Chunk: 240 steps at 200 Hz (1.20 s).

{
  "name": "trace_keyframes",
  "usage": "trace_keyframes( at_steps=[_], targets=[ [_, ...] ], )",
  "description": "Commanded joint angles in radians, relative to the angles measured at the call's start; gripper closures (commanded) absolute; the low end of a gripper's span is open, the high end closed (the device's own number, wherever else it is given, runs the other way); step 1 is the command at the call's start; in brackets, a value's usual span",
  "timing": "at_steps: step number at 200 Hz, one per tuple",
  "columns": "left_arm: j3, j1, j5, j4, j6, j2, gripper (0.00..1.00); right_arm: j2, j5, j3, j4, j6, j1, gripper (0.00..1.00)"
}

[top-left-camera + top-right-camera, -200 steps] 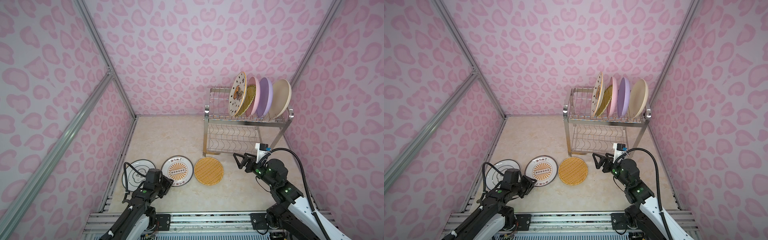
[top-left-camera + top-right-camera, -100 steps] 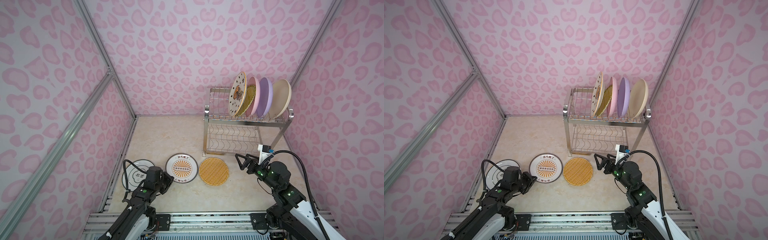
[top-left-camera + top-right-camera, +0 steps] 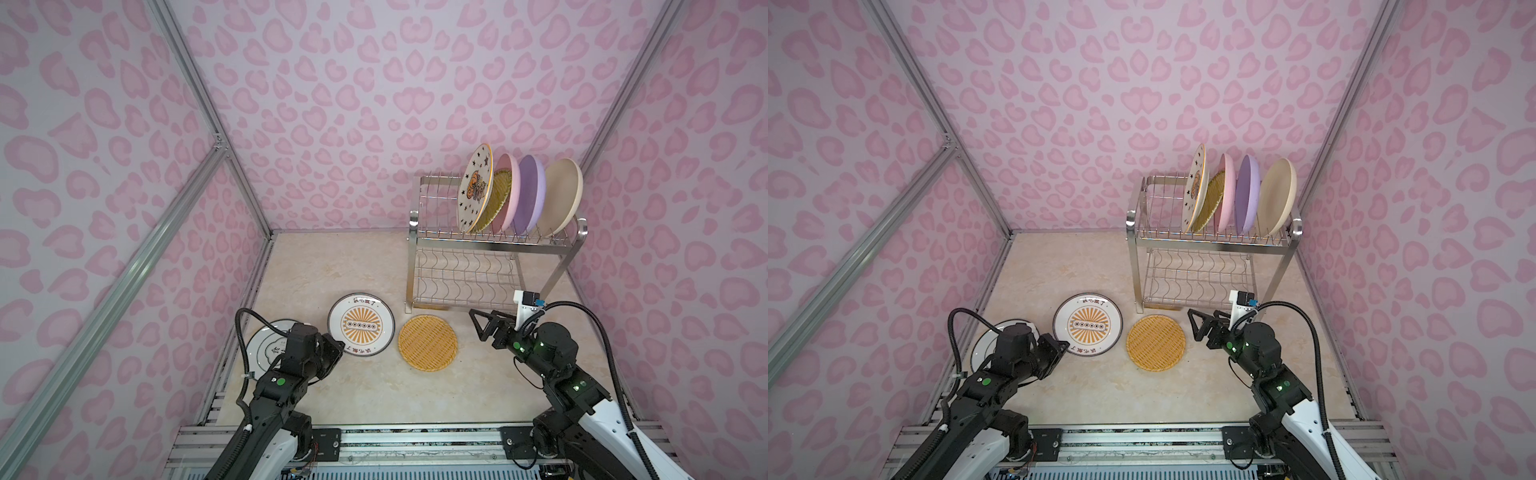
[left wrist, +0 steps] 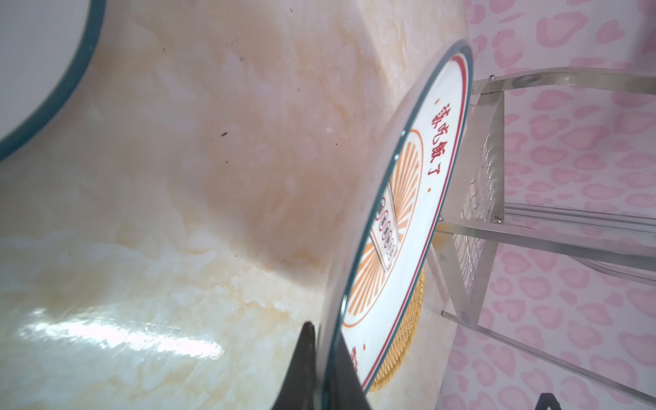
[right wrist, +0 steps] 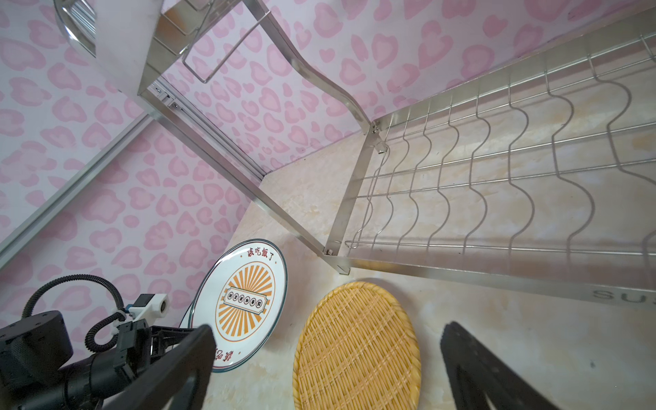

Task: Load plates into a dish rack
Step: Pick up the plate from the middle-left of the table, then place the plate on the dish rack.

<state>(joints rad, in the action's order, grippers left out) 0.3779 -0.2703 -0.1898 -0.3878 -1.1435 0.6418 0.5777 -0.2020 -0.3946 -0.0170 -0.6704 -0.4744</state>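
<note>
My left gripper (image 3: pixel 338 347) (image 3: pixel 1064 345) (image 4: pixel 324 355) is shut on the near rim of the white orange-sunburst plate (image 3: pixel 360 325) (image 3: pixel 1088 325) (image 4: pixel 401 220) (image 5: pixel 245 305), which is tilted up off the table. A yellow woven plate (image 3: pixel 428 342) (image 3: pixel 1156 341) (image 5: pixel 355 351) lies flat beside it. My open right gripper (image 3: pixel 478 326) (image 3: pixel 1196 326) (image 5: pixel 328 328) hovers at that plate's right edge. A dark-rimmed white plate (image 3: pixel 264 345) (image 4: pixel 35 71) lies partly under my left arm. The dish rack (image 3: pixel 494 241) (image 3: pixel 1212 245) holds star (image 3: pixel 473 193), woven, pink (image 3: pixel 509 187), lilac (image 3: pixel 528 195) and cream (image 3: pixel 559 199) plates upright.
The rack's lower wavy-wire tier (image 5: pixel 497 177) has nothing on it, and its front left leg (image 3: pixel 410 270) stands close behind the woven plate. Pink patterned walls with metal posts close in on three sides. A metal rail (image 3: pixel 374 440) runs along the front.
My left gripper has shut on the sunburst plate's rim and lifted it into a tilt, shifting it right and back. The woven plate was nudged slightly right. My right gripper dropped slightly.
</note>
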Motion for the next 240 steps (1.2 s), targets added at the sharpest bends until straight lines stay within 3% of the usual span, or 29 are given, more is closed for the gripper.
trace_keyframes(
  at_steps=[1, 29, 79, 125, 209, 240],
  targets=[
    [0.029, -0.002, -0.019, 0.013, 0.031, -0.008, 0.96, 0.021, -0.008, 0.007, -0.026, -0.012, -0.016, 0.01],
    [0.054, -0.014, -0.063, 0.02, 0.065, -0.031, 0.96, 0.113, -0.012, 0.009, -0.076, -0.028, -0.072, 0.01],
    [0.043, -0.039, -0.128, 0.05, 0.051, -0.104, 0.97, 0.394, -0.014, -0.004, -0.332, -0.101, -0.277, 0.05],
    [0.035, -0.05, -0.189, 0.079, 0.057, -0.142, 0.96, 0.636, -0.053, -0.098, -0.515, -0.142, -0.388, 0.08],
    [0.042, -0.052, -0.241, 0.065, 0.078, -0.243, 0.96, 0.685, -0.036, -0.141, -0.575, -0.177, -0.404, 0.21],
    [0.046, -0.052, -0.248, 0.077, 0.076, -0.237, 0.96, 0.683, -0.045, -0.137, -0.602, -0.189, -0.403, 0.36]
  ],
)
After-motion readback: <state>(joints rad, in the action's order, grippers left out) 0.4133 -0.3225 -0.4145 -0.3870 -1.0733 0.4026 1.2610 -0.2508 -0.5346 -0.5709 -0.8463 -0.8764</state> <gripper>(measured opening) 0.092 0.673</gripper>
